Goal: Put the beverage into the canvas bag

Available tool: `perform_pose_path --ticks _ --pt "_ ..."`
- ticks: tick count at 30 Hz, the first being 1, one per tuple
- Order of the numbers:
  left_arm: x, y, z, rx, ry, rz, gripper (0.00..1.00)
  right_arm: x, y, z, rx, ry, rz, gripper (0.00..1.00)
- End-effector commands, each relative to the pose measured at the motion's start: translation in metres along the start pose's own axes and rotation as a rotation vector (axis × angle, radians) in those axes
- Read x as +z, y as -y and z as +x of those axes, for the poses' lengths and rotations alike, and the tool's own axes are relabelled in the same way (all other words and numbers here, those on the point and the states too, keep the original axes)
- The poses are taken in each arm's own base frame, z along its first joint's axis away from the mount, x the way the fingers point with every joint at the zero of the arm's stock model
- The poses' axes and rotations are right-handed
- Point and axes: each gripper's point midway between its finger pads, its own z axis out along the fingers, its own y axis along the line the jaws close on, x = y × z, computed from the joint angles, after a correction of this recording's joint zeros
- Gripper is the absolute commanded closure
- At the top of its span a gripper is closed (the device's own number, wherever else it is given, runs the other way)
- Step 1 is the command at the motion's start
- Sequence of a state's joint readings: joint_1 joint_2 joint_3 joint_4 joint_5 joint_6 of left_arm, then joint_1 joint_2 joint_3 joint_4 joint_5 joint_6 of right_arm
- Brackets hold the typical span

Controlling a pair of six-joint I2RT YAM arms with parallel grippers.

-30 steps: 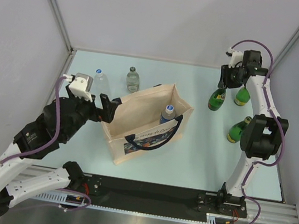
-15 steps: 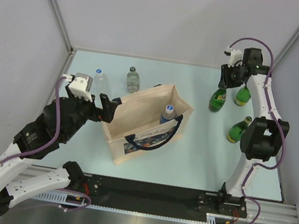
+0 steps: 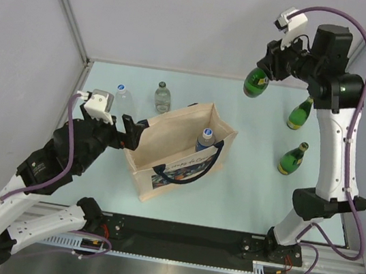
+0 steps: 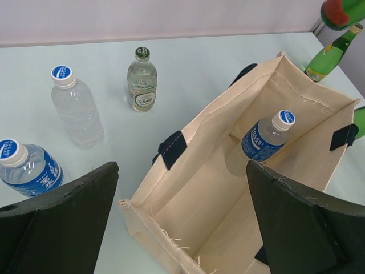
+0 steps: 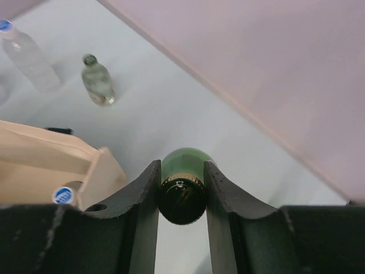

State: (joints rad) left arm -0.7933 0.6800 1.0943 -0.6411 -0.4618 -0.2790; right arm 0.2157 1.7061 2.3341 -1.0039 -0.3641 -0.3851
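Three pale walls (image 3: 207, 23) around a mint tabletop (image 3: 244, 187); left fingers (image 4: 57, 222) spread, right fingers (image 5: 140, 200) tight on green bottle (image 3: 255, 84).

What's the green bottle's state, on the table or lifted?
Lifted: the right gripper holds the green bottle by its neck, clear of the table.

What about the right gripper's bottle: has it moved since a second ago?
Yes. The bottle rose off the table, leftward from the two green bottles standing there.
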Motion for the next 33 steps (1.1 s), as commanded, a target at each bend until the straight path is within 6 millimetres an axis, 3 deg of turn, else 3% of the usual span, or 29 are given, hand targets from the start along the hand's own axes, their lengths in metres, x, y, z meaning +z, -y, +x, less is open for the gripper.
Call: perform_pose_path --ticks 1,7,10,16,20,33 --pt "-0.003 0.0 -0.017 -0.009 0.051 0.003 0.0 -0.058 -0.036 -0.091 -0.1 0.277 -0.024 1.0" --pt "-0.005 -0.001 -0.018 -0.013 0.058 0.005 0.0 -0.072 -0.093 -0.12 -0.125 0.371 -0.151 1.0" --pt "-0.007 -0.002 -0.018 -0.02 0.064 0.005 0.0 -0.075 -0.123 -0.124 -0.141 0.384 -0.222 1.0" --pt "-0.009 -0.004 -0.014 -0.028 0.064 0.002 0.0 -0.074 -0.161 -0.127 -0.164 0.389 -0.303 1.0" --pt "-0.012 -0.007 -0.014 -0.042 0.074 -0.001 0.0 -0.056 -0.195 -0.11 -0.165 0.325 -0.402 1.0" --pt "-0.022 -0.014 -0.005 -0.08 0.081 -0.006 0.0 0.009 -0.255 -0.073 -0.174 0.187 -0.569 1.0"
